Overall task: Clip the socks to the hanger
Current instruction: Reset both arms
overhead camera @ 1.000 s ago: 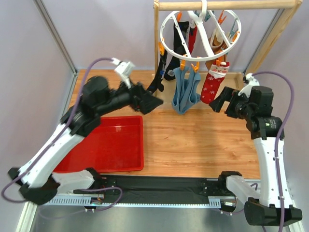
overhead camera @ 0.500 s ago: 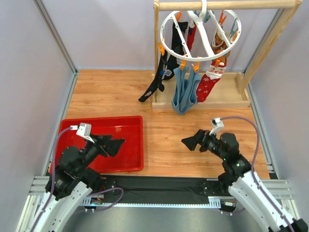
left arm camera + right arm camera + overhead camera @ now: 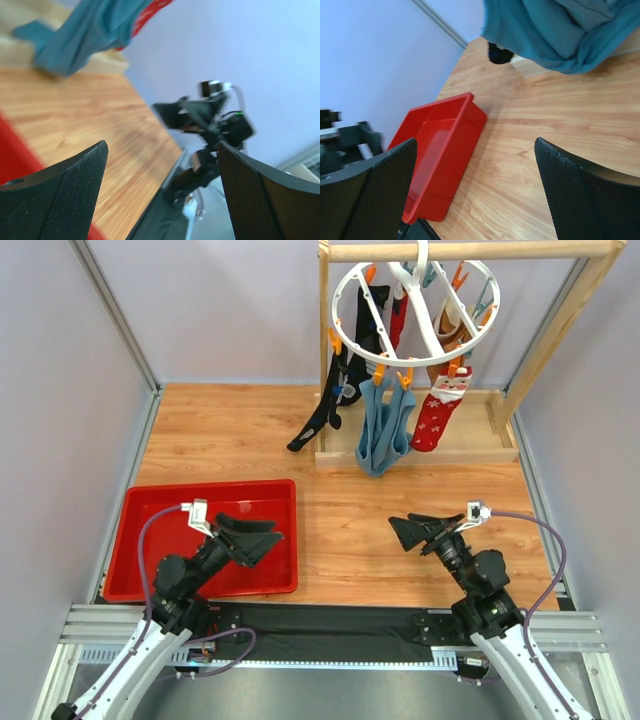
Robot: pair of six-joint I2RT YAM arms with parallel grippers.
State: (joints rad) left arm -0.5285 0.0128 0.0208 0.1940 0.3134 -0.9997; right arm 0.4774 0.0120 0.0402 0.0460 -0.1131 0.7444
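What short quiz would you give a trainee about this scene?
1. True or false: the left tool and the right tool both stand open with nothing held.
2. The red Christmas sock is: A hanging from the hanger; B in the left tool; C in the right tool.
3. Which tool is nearest the red tray?
Key: 1 true; 2 A; 3 the left tool.
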